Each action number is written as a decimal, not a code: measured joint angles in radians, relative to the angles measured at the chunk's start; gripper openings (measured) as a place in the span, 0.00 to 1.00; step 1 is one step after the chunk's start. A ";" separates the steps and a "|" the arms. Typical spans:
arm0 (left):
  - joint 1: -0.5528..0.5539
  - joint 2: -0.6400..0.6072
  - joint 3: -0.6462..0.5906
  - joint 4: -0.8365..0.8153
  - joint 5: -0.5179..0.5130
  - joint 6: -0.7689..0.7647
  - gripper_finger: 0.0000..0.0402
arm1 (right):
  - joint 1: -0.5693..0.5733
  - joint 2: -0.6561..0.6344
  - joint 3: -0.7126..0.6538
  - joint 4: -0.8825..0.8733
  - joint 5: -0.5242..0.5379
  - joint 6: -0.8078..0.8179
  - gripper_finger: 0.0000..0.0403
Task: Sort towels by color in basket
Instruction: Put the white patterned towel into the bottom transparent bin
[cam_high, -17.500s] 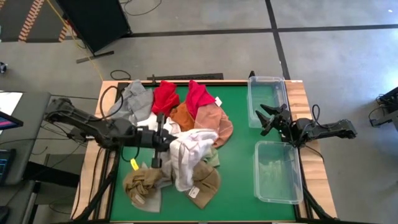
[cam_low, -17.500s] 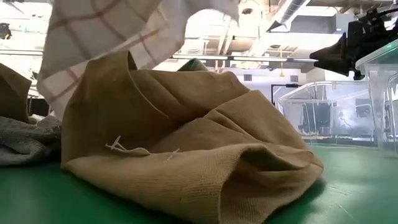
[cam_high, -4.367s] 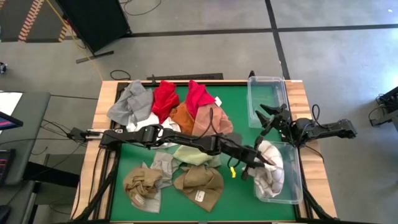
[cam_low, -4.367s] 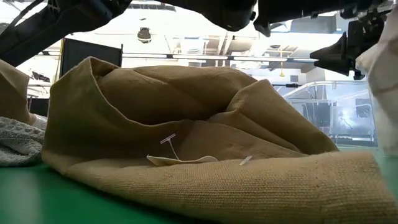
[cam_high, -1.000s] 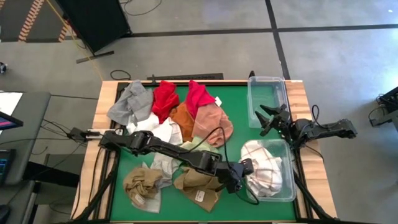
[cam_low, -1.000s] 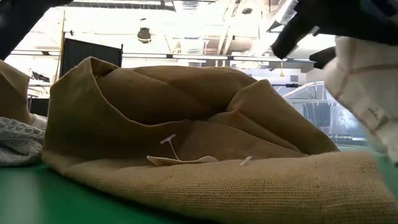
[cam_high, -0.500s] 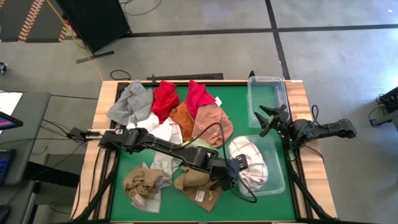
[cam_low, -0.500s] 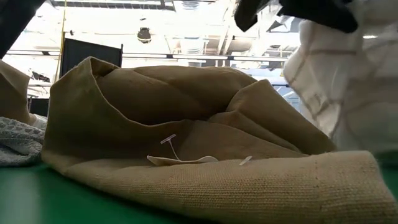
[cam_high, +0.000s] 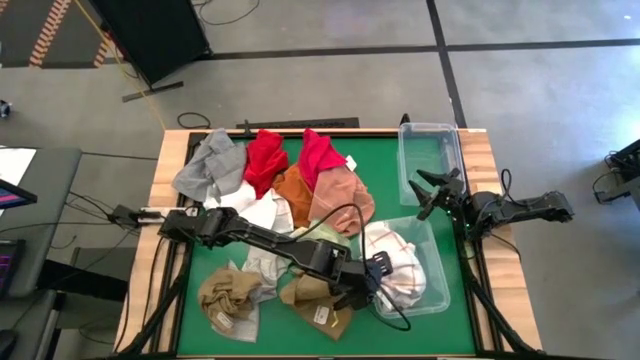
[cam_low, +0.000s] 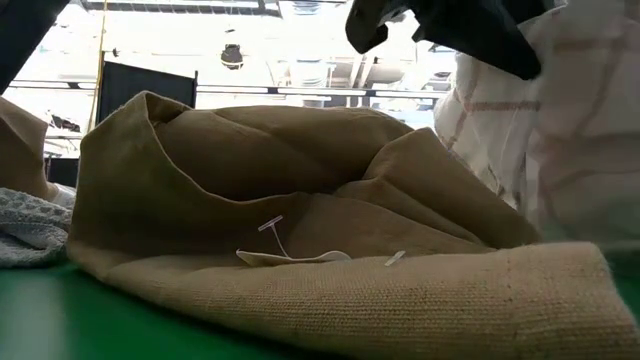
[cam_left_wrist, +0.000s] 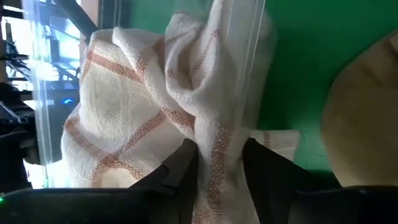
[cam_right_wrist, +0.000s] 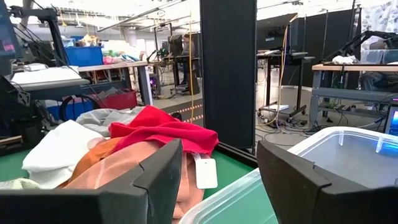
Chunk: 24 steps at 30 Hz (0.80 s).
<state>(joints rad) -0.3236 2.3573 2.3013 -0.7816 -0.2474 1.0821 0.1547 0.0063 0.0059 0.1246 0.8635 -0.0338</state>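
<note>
Left gripper (cam_high: 377, 272) sits at the near right part of the green-topped table (cam_high: 390, 180), right at the open edge of the nearer clear plastic bin (cam_high: 425, 300), which lies askew to the table's edge. A bunched fold of the white cloth towel with red-orange checks (cam_high: 395, 262) lies in this gripper's mouth, as the left wrist view shows (cam_left_wrist: 221, 155), but I cannot tell whether it is pinching the cloth or has let go of it. Most of that checked towel (cam_left_wrist: 137, 118) is heaped inside the bin against its clear wall. Just beside the gripper on the table is a crumpled tan-brown towel (cam_high: 320, 295), which fills the low view (cam_low: 300, 180), with the checked cloth (cam_low: 560, 130) rising behind it. A second tan-brown towel (cam_high: 225, 298) lies near the table's front left. The other towels are piled at the back: a grey one (cam_high: 215, 160), a red one (cam_high: 265, 155), a pinkish-red one with a white tag (cam_high: 318, 155), an orange one (cam_high: 292, 187), a salmon-pink one (cam_high: 340, 200), a plain white one (cam_high: 262, 212) and a pale green one (cam_high: 325, 240). The right gripper (cam_high: 428, 194) waits with its jaws spread and nothing in them, beside the farther clear plastic bin (cam_high: 432, 128).
</note>
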 joint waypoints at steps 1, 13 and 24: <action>-0.001 0.000 0.000 0.001 0.000 0.000 0.32 | 0.000 0.000 0.000 0.000 0.000 0.000 0.59; -0.001 -0.012 0.051 0.008 -0.001 -0.005 0.35 | 0.000 0.000 0.000 0.001 0.001 0.000 0.59; -0.002 -0.021 0.054 -0.020 -0.034 0.011 0.23 | 0.000 0.000 0.000 -0.001 0.002 0.000 0.59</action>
<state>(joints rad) -0.3256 2.3363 2.3554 -0.8017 -0.2817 1.0934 0.1547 0.0063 0.0059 0.1235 0.8650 -0.0338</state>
